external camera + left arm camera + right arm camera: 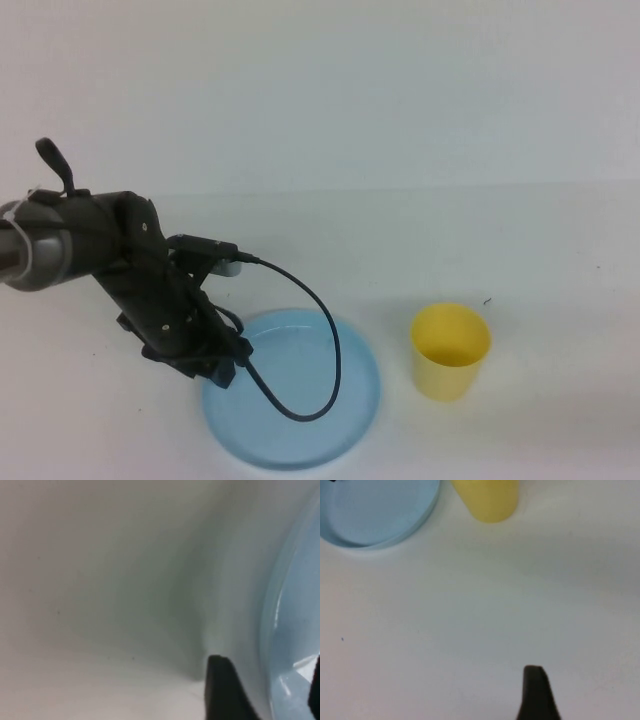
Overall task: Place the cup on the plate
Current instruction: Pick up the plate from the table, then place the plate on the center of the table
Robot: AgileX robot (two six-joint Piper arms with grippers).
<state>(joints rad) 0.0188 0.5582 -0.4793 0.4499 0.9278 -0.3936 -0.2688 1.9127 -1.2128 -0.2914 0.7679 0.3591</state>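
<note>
Left gripper [215, 370] is down at the plate's [300, 440] 9 o'clock rim. In the left wrist view one finger [225, 690] sits on the table [400, 120] outside the rim and the other is over the plate, so the jaws are spread, straddling the rim; cannot tell if they touch it. A black cable [325, 340] loops over the plate.

Cup [450, 352] stands upright on the table at the plate's 3 o'clock, near but apart.

Right gripper [536, 695]: one fingertip visible over bare table, short of the cup; spread cannot be told.
</note>
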